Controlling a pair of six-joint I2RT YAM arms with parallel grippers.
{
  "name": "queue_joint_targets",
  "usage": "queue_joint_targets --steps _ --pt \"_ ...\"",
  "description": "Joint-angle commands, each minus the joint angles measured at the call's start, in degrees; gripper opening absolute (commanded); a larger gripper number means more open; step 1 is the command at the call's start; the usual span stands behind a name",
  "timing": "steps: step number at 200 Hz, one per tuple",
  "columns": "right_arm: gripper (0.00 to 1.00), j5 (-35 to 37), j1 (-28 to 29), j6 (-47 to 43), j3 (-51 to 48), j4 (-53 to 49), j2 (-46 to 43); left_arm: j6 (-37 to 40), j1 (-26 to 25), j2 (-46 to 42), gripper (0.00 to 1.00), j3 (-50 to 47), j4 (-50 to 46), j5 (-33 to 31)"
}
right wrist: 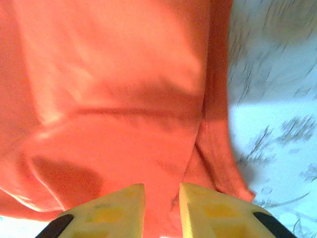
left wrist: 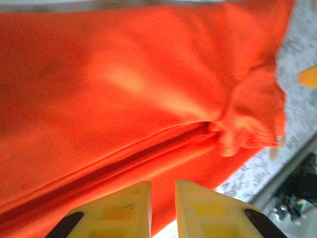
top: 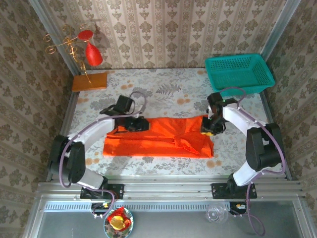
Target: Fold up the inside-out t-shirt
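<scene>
Cloth: the inside-out t-shirt (top: 158, 136) lies in a wide flat band across the patterned surface (top: 163, 89). It looks soft, light and limp, and is likely to sag.
Hold: best taken at the edges and corners, both ends together.
Left end effector (left wrist: 163, 208): fingers drawn close, empty above the shirt, left of its middle.
Right end effector (right wrist: 162, 213): fingers drawn close, empty above the shirt's right part.

White arms (top: 94, 130) with black joints, looping purple cables, and yellow tool fingers (left wrist: 119, 213).
</scene>
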Motion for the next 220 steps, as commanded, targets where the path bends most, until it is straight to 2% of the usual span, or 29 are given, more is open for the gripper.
queue_joint_targets --steps 1,35,62,116,168,203,220 --pt "0.28 -0.5 -3.0 -1.3 3.3 3.4 1.2 -1.7 6.2 -4.6 0.19 -5.2 -3.1 -5.3" --pt "0.30 -5.7 -6.6 -3.2 7.8 7.1 6.4 -2.6 18.4 -7.2 0.16 -12.8 -1.7 -3.9" --pt "0.34 -6.3 -8.5 -5.1 10.3 7.5 11.2 -3.9 24.7 -6.2 0.16 -16.5 0.5 -3.9" --pt "0.40 -14.5 -10.0 -6.6 8.9 12.4 16.2 -5.0 28.0 -1.8 0.15 -17.8 2.5 -4.0" --pt "0.40 -17.6 -10.0 -4.6 6.7 14.4 14.2 -6.2 29.6 -0.3 0.15 -19.2 4.8 -3.4" --pt "0.28 -14.7 -10.0 -4.5 6.6 12.9 12.9 -6.5 30.6 -0.1 0.14 -19.4 5.1 -3.5" --pt "0.18 -13.3 -10.0 -4.4 7.0 12.1 12.5 -6.6 31.5 -0.2 0.13 -19.7 5.1 -3.3"
